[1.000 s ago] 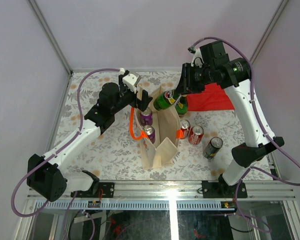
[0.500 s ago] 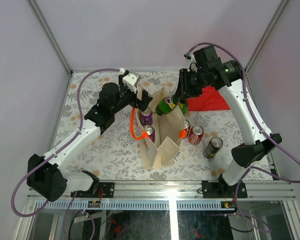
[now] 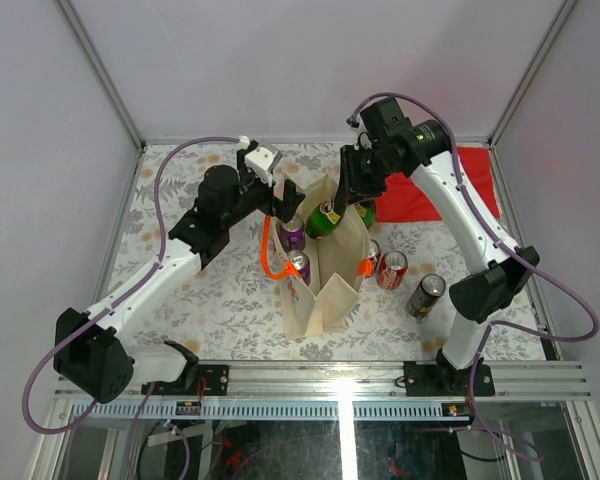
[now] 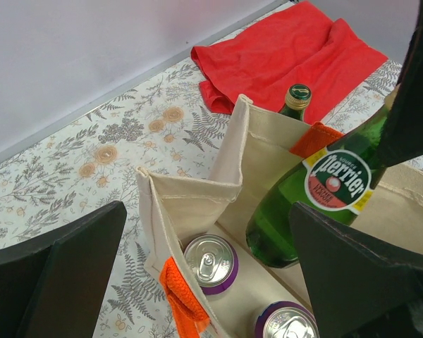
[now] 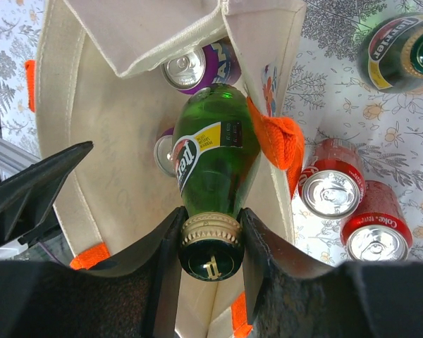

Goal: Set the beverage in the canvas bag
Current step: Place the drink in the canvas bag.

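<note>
The canvas bag [image 3: 330, 295] stands open at the middle of the top view. The green bottle [image 3: 325, 218] leans into its upper end, with its base below the rim. The right gripper [image 5: 210, 246] is clenched on the bottle's neck just under the cap. The left gripper [image 4: 204, 282] hangs spread wide at the bag's mouth, gripping nothing. The lowering step appears to be in hand. Next, the bottle probably needs to settle beside the purple cans [image 5: 197, 67] before release. The right wrist view shows the clamp on the neck, and only the left wrist view shows the bottle's base inside the bag.

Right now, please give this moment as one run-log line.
right gripper: shut on green glass Perrier bottle, at its neck | bottle: tilted, base inside beige canvas bag | left gripper: open, at bag's rim
</note>
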Controlling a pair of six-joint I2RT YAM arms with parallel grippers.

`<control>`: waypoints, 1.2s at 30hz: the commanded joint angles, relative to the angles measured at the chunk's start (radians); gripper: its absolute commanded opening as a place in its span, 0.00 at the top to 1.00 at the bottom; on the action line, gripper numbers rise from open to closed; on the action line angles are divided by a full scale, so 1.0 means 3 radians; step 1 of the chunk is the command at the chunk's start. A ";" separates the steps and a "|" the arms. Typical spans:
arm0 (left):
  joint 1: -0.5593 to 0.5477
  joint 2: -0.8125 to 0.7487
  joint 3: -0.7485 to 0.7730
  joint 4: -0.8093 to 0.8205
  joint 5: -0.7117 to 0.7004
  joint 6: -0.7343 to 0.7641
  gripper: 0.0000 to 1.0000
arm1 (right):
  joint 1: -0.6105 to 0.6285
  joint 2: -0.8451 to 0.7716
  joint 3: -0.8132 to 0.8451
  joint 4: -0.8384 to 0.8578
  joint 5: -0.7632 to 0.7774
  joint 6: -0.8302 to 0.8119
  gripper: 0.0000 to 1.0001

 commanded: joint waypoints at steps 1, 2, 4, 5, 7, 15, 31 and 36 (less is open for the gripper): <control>-0.0009 -0.0036 0.0007 0.0076 -0.0078 0.0003 0.00 | 0.0064 -0.0006 0.0246 0.0303 0.0014 -0.0020 1.00; -0.0007 -0.0042 -0.0002 0.0080 -0.0077 0.0004 0.00 | 0.0074 0.0017 0.0256 0.0293 0.0034 -0.0028 1.00; 0.0004 -0.0058 -0.0023 0.0085 -0.0074 -0.0003 0.00 | 0.0105 0.0070 0.0263 0.0266 0.0092 -0.0045 1.00; 0.0003 -0.0060 -0.0033 0.0083 -0.0069 -0.0002 0.00 | 0.0117 0.0092 0.0262 0.0253 0.0115 -0.0046 1.00; 0.0008 -0.0061 -0.0043 0.0086 -0.0059 -0.0005 0.00 | 0.0167 0.0129 0.0247 0.0249 0.0165 -0.0053 1.00; 0.0023 -0.0054 -0.0027 0.0101 -0.0041 -0.0003 0.01 | 0.0296 0.0299 0.0309 0.0241 0.0404 -0.0055 1.00; 0.0029 -0.0087 -0.0027 0.0074 -0.0031 0.0019 0.00 | 0.0536 0.0826 0.0783 -0.0101 0.0961 -0.0126 1.00; 0.0029 -0.0076 -0.0025 0.0081 -0.0016 -0.0001 0.00 | 0.0549 0.0896 0.0798 -0.0174 0.1080 -0.0157 1.00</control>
